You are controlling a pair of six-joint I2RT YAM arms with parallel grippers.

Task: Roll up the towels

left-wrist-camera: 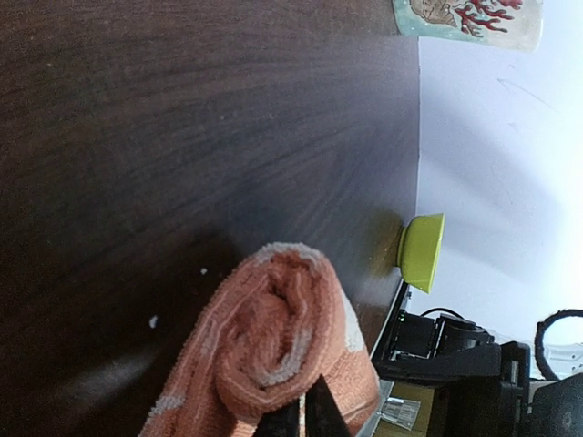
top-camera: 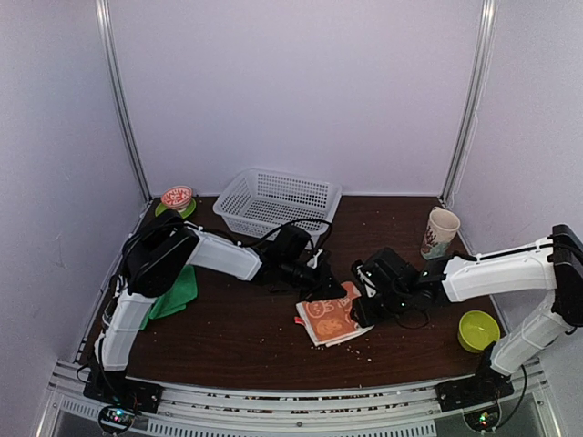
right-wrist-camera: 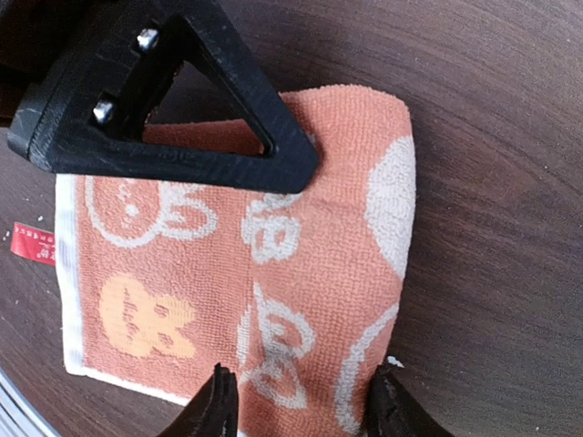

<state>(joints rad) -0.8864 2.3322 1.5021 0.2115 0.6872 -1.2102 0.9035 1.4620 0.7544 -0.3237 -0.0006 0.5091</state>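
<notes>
The orange towel [top-camera: 330, 320] with white cartoon prints lies at the table's middle, partly rolled at its far edge. My left gripper [top-camera: 328, 289] is at that rolled edge; the left wrist view shows the roll's end [left-wrist-camera: 273, 341] with the jaws [left-wrist-camera: 301, 421] pinched nearly together on the cloth. My right gripper [top-camera: 363, 309] is open at the towel's right side. In the right wrist view its fingertips [right-wrist-camera: 220, 401] straddle the flat towel's [right-wrist-camera: 273, 273] near edge, with the left gripper's black finger [right-wrist-camera: 173, 100] over the far edge. The green towel [top-camera: 178, 293] lies crumpled at the left, under the left arm.
A white mesh basket [top-camera: 278, 200] stands at the back. A printed cup [top-camera: 440, 232] is at the back right and a lime bowl [top-camera: 477, 330] at the front right. A red-and-green round lid [top-camera: 176, 198] sits at the back left. Crumbs dot the dark table.
</notes>
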